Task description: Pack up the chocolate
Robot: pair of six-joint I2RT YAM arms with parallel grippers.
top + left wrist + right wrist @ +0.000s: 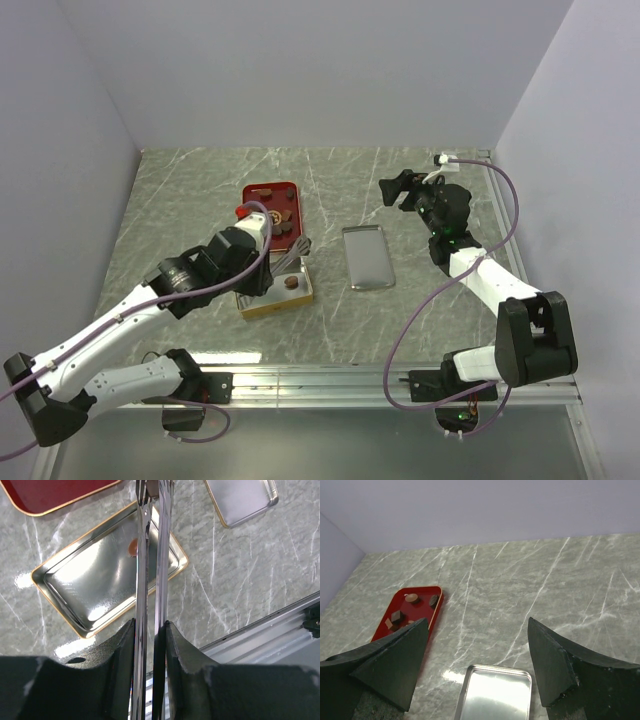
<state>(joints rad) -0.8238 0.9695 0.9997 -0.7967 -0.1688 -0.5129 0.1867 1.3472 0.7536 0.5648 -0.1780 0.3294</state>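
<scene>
Several chocolate pieces [281,214] lie on the red tray [262,190], which also shows in the right wrist view [405,611] with pieces [411,598] on it. One chocolate piece [291,283] sits in the gold tin [272,307]; the left wrist view shows that piece [133,546] partly behind metal tongs [150,555]. My left gripper [150,626] is shut on the tongs, above the tin's [57,603] near end, and the tong tips reach toward the tray [45,495]. My right gripper [477,625] hangs open and holds nothing, at the back right [400,188].
A silver lid [367,257] lies flat to the right of the tin, seen also in the left wrist view [240,497] and below the right fingers [495,695]. White walls enclose the marble table. An aluminium rail [330,380] runs along the near edge.
</scene>
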